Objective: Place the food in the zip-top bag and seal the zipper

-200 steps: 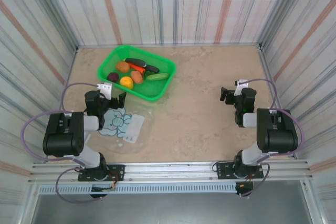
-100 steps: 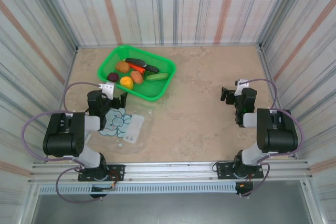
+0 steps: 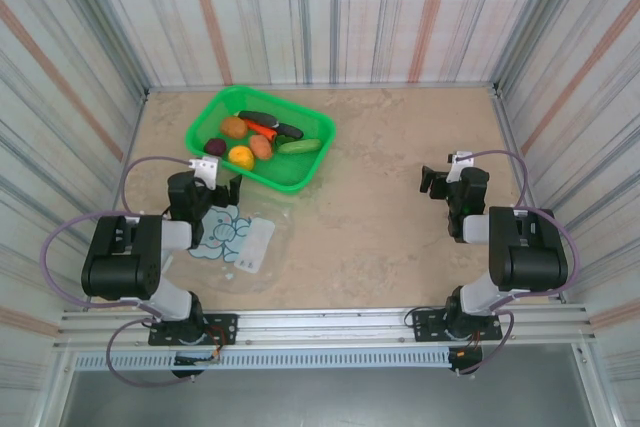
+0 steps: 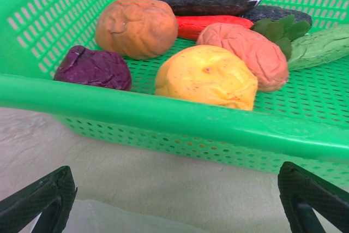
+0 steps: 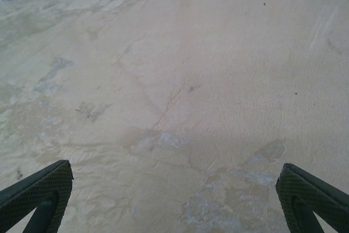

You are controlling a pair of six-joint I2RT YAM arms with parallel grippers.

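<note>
Left tool (image 3: 213, 190) is spread wide and holding nothing, hovering at the near rim of the green basket (image 3: 296, 179), which sits toward the far-left corner of the bench (image 3: 380, 237). The zip-top bag (image 3: 238, 239) lies flat just under that tool, by the front-left edge. It looks empty to me. All the food (image 3: 258, 137) sits in the basket, the yellow-orange piece (image 4: 206, 77) nearest. I'd clear the rim, drop straight down and pinch it across the middle. The wall (image 3: 90, 97) crowds the left. Right tool (image 3: 447, 179) is open and empty, with bare bench all round.
</note>
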